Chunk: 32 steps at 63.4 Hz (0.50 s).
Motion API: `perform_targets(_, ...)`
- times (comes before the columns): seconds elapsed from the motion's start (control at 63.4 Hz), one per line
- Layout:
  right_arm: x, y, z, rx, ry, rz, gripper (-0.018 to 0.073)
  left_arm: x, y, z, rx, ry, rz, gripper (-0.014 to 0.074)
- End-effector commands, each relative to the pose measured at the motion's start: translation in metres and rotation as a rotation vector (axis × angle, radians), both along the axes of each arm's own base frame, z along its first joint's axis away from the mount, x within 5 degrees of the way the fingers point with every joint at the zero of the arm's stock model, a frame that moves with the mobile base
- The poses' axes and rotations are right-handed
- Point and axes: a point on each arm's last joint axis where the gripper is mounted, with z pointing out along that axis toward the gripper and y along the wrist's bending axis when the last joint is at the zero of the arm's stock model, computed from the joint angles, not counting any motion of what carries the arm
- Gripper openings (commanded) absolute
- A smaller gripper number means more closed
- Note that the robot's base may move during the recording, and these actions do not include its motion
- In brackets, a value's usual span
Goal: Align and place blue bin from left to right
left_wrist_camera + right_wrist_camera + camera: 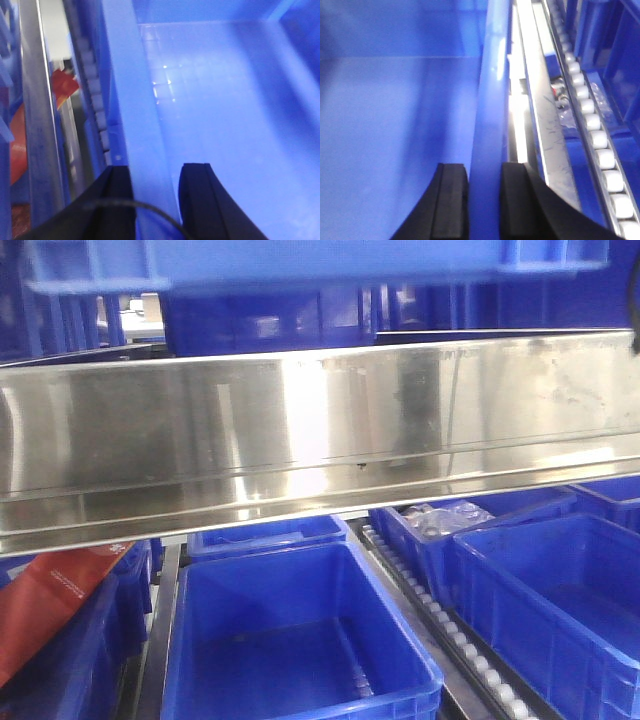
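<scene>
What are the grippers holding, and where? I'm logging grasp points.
Left gripper and right gripper each clamp a side rim of the blue bin.

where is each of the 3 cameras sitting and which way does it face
Exterior front: low, facing forward at a steel shelf rail, blue tubs below; no robot parts visible.
Left wrist: looks down along the left gripper, straddling the blue bin wall.
Right wrist: looks down along the right gripper, straddling the opposite wall, roller track beside.
Both wrist views share the bin's interior.
</scene>
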Motion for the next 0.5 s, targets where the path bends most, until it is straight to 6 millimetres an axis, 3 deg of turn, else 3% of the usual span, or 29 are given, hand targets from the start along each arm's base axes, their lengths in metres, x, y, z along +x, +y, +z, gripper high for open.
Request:
perform_targets(0.0,0.015,-0.009,0.004,-0.027,-0.119,-0.038,-0.0076,0.003,-0.01,0.01,-0.049,-0.098,-0.043,-0.0016)
perform_targets(0.142,0.029,-0.017,-0.007,-0.038,-0.107,-0.067,-0.0074,0.011,-0.013,0.005,-0.048,-0.107,-0.044,-0.0013)
perform_targets(0.221,0.032,-0.02,-0.009,-0.038,-0.101,-0.075,0.0,0.012,-0.013,0.004,-0.048,-0.108,-0.044,0.0051)
perform_targets(0.315,0.033,-0.02,-0.008,-0.025,-0.112,-0.075,0.0202,0.013,-0.013,0.003,-0.048,-0.107,-0.044,0.0227)
perform_targets(0.363,0.033,-0.02,-0.008,-0.022,-0.122,-0.076,0.0349,0.013,-0.013,0.003,-0.048,-0.108,-0.044,0.0351)
perform_targets(0.426,0.033,-0.02,-0.007,-0.019,-0.123,-0.075,0.047,0.013,-0.013,0.003,-0.045,-0.109,-0.043,0.0478)
perform_targets(0.489,0.032,-0.02,-0.005,-0.018,-0.128,-0.075,0.0534,0.012,-0.012,0.004,-0.038,-0.113,-0.04,0.0577)
